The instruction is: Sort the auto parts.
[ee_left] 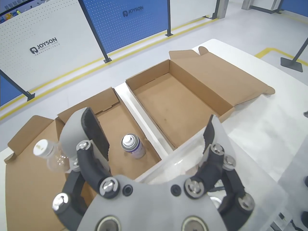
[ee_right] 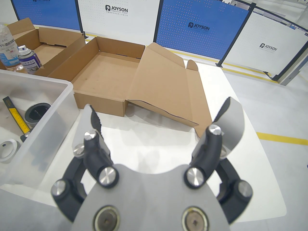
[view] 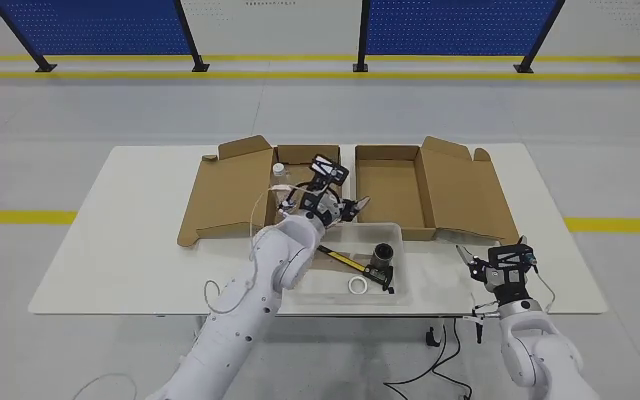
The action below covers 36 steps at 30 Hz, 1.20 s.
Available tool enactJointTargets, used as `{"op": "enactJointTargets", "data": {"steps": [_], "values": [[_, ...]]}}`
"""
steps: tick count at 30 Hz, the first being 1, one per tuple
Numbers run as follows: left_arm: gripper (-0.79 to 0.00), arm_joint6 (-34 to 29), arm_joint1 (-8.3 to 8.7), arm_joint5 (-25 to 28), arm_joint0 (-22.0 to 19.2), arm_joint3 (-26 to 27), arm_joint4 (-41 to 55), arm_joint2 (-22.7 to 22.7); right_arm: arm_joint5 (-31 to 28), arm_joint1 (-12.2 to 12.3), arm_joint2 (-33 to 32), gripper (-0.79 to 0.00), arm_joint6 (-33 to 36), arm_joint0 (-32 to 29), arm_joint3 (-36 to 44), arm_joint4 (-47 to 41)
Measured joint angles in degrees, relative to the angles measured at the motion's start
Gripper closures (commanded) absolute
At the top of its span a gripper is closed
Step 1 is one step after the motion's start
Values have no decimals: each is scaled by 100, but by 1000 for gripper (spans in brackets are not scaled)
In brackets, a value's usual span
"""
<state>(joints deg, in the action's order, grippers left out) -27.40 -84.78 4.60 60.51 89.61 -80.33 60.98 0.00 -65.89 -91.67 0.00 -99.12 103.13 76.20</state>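
Cardboard makes up the two open cartons lying side by side at the far middle of the white bench (view: 120, 230). The left box (view: 300, 160) (ee_left: 120, 118) holds a spray can (ee_left: 133, 146) (ee_right: 27, 60) standing upright and, just left of it, a clear bottle (ee_left: 51, 157) (ee_right: 7, 49) with a white cap. The right box (view: 390, 190) (ee_left: 173, 102) (ee_right: 103, 70) has only bare cardboard showing inside. Just near of them sits a clear plastic tub (view: 395, 232) (ee_right: 55, 111) with a yellow-and-black ruler (view: 342, 258) (ee_right: 16, 117), a black cylindrical part (view: 381, 255) (ee_right: 36, 114) and a white ring (view: 357, 287) (ee_right: 7, 146) in it. The left hand (view: 325, 208) (ee_left: 149, 116) hangs above the near end of the left box, by the tub's far rim, fingers spread wide and gripping nothing. The right hand (view: 492, 250) (ee_right: 158, 104) is over bare bench to the right of the tub, near the front edge, likewise released.
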Motion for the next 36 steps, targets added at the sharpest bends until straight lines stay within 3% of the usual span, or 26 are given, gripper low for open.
{"op": "enactJointTargets", "data": {"steps": [7,13,23,36], "values": [[-785,-758,126,297,835,1126,-123,169,0,0,0,-785,0,0,0,0],[-785,-1138,193,412,1368,1634,-115,211,0,0,0,-785,0,0,0,0],[-785,-1273,259,506,1882,1984,339,322,0,0,0,-785,0,0,0,0],[-785,-1206,272,565,1915,2001,375,381,0,0,0,-785,0,0,0,0]]}}
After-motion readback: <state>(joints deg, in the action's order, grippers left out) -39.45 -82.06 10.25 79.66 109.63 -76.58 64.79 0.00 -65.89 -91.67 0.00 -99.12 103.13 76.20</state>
